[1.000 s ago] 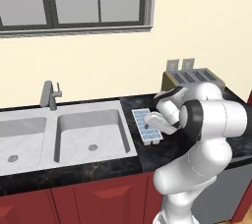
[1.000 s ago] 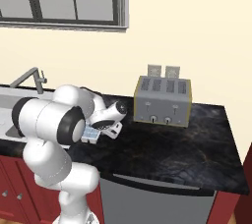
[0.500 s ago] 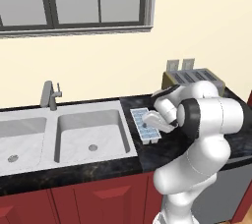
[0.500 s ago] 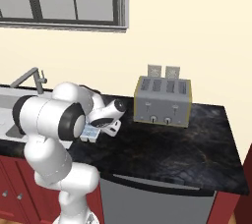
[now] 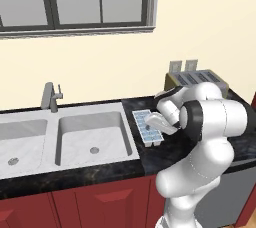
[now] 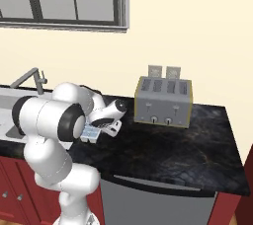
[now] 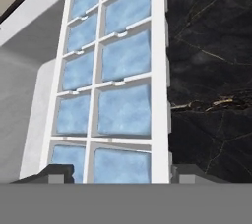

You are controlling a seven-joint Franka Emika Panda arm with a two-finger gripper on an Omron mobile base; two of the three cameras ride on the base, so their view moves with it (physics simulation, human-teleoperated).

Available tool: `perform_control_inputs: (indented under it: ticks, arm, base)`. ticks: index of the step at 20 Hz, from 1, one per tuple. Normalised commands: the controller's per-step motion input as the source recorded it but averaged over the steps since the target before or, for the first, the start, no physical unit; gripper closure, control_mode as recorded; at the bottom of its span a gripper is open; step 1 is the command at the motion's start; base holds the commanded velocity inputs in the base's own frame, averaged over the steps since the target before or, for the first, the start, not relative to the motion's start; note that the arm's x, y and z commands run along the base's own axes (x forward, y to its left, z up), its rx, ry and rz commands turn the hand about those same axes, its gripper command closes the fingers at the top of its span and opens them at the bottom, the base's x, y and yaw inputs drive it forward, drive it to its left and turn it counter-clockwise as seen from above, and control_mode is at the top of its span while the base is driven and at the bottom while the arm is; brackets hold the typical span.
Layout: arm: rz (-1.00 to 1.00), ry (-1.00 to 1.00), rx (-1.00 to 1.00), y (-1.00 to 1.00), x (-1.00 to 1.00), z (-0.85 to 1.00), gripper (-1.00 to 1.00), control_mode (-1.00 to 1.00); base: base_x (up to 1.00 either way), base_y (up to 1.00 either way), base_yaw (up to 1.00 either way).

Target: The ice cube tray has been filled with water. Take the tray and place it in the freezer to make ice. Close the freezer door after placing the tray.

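Observation:
The ice cube tray lies flat on the black counter, just right of the sink, its cells full of pale blue water. In the right base view the tray peeks out from under the hand. My gripper hangs low over the tray's middle. In the hand view my gripper is open, with one dark fingertip at each long side of the tray, close against its white rim. The freezer and the freezer door are out of view.
A silver toaster stands at the back of the counter, right of the tray. The double sink with its faucet is on the left. Bare counter stretches to the right.
The hand has shifted a little to the left and its fingers have drawn in towards the tray's sides. The tray has shifted a little to the left too.

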Motion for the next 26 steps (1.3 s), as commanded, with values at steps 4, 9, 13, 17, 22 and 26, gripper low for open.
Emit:
perform_control_inputs:
  ticks: [4,9,13,17,22,26]
  arm:
    - [0.03,0.00,0.00,0.15,-0.02,-0.01,1.00,-1.00]
    - [0.00,0.00,0.00,0.00,-0.22,0.24,1.00,-1.00]
    - [0.00,-0.02,0.05,-0.01,-0.40,0.59,1.00,-1.00]
    - [0.00,0.00,0.10,0.00,-0.36,0.64,1.00,-1.00]
    - [0.00,0.00,0.14,-0.03,-0.27,0.85,1.00,-1.00]
    - [0.00,0.01,0.06,-0.02,-0.26,0.93,1.00,-1.00]
  base:
    - [0.00,0.00,0.00]
    - [0.00,0.00,0.00]
    - [0.00,0.00,0.00]
    - [0.00,0.00,0.00]
    - [0.00,0.00,0.00]
    - [0.00,0.00,0.00]
